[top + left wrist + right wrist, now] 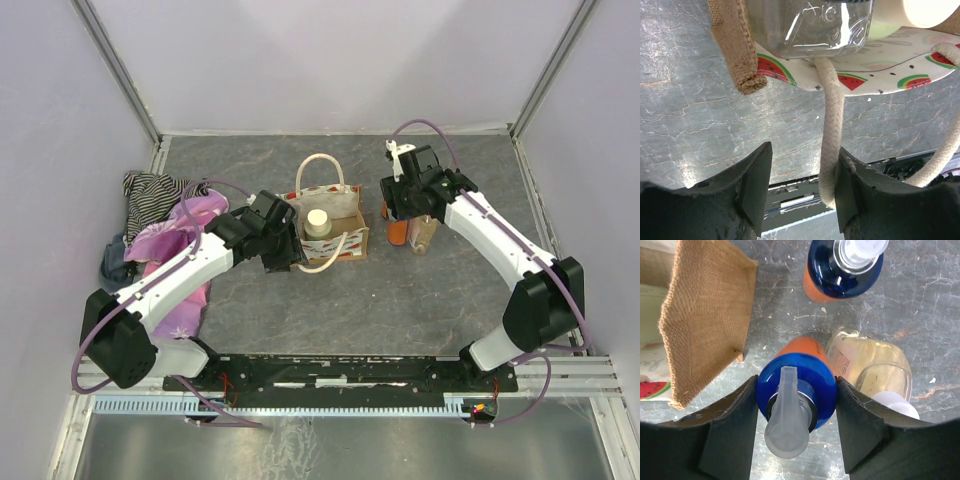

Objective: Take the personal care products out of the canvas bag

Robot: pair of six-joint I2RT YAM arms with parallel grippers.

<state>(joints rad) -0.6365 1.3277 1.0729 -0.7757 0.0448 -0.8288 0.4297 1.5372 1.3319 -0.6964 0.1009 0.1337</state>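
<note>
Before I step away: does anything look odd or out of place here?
Yes: the rope handle of the canvas bag runs between the open fingers of the left claw, against one, where it might snag. No spill or damage shows.

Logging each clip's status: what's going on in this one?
The right gripper is closed on an orange pump bottle just right of the bag. A second orange bottle and a beige bottle are out on the table beside it. The left gripper is open at the bag's near side, with a rope handle hanging between its fingers. A cream-capped bottle is in the bag.
</note>
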